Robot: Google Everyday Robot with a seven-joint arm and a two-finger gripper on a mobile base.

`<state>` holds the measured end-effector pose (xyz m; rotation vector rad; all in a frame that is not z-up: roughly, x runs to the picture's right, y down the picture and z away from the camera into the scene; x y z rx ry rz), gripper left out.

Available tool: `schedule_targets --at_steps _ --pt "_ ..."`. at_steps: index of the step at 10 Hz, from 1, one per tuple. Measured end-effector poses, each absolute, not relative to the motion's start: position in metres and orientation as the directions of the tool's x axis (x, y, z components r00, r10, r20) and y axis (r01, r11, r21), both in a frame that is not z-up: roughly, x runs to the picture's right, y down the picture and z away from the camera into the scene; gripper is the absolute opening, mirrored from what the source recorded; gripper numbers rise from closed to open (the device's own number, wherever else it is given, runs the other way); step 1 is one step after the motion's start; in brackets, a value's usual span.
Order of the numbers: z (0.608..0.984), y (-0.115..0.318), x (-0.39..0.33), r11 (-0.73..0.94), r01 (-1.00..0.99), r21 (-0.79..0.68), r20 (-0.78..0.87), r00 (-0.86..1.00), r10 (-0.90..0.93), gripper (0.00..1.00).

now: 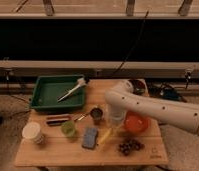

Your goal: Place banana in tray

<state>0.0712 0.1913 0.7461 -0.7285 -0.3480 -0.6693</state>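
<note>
The banana [106, 136] is slim and yellow and is held slanted above the wooden table [53, 152], between the blue sponge [90, 137] and the orange bowl [137, 123]. My gripper [114, 125] points down from the white arm [158, 109] and is shut on the banana's upper right end. The banana is off the table. The dark green tray [45, 95] sits at the table's back left, well away from the gripper. A long-handled brush [72, 90] with a white head lies in it.
A dark cup [96, 114] stands just left of the gripper. A green cup [68, 128], a white cup [32, 132] and a dark bar [58, 120] are on the left. Grapes [129, 146] lie front right and a dark bowl [138, 85] is behind the arm.
</note>
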Motion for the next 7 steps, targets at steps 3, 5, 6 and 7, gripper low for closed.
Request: schedule_targets --at_steps 3,5,6,7 --pt "0.736 0.112 0.050 0.592 0.671 -0.446 0.490 0.737 -0.466 0.00" --pt "0.739 0.076 0.023 0.619 0.668 -0.414 0.480 0.738 -0.475 0.00" --pt "0.746 0.064 0.008 0.635 0.661 -0.400 0.476 0.742 -0.472 0.00" --pt "0.752 0.055 -0.010 0.650 0.655 -0.385 0.474 0.745 -0.470 0.00"
